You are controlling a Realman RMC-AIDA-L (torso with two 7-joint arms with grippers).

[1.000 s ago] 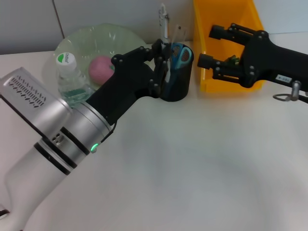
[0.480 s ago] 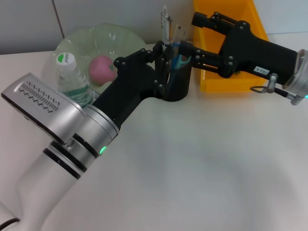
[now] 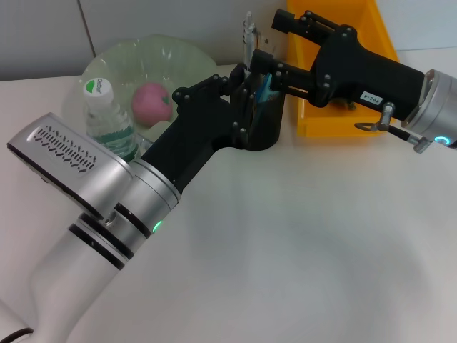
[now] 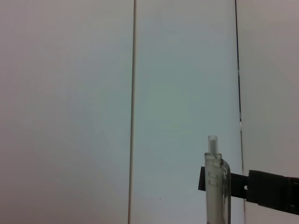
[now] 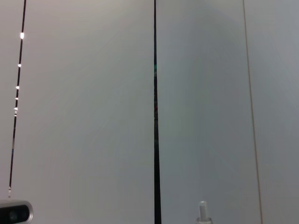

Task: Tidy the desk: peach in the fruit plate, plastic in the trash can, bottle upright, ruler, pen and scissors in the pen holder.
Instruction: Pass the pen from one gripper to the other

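At the far left of the white desk (image 3: 285,243), the bottle (image 3: 108,120) stands upright with its white cap on top and its green label visible, just in front of the fruit plate (image 3: 125,61). The peach (image 3: 151,102) lies inside the fruit plate, to the right of the bottle.

The left arm crosses the desk diagonally from the lower left. The left claw (image 3: 239,100) is in the air, higher than the pen holder (image 3: 264,121); its fingers are closed on the pen.

The pen holder stands upright near the middle of the back edge. The pen (image 3: 248,36) is held upright in the air by the left claw; the left wrist view shows its clear upper end (image 4: 216,182) against a pale wall. A light blue part of the scissors (image 3: 265,87) shows inside the holder. The ruler cannot be told apart from the other contents.

The right claw (image 3: 268,43) reaches in from the right, over the pen holder. Its two fingers are held apart, one above the other, with nothing between them.

The trash can (image 3: 335,121) stands behind the right arm, just beside the pen holder.
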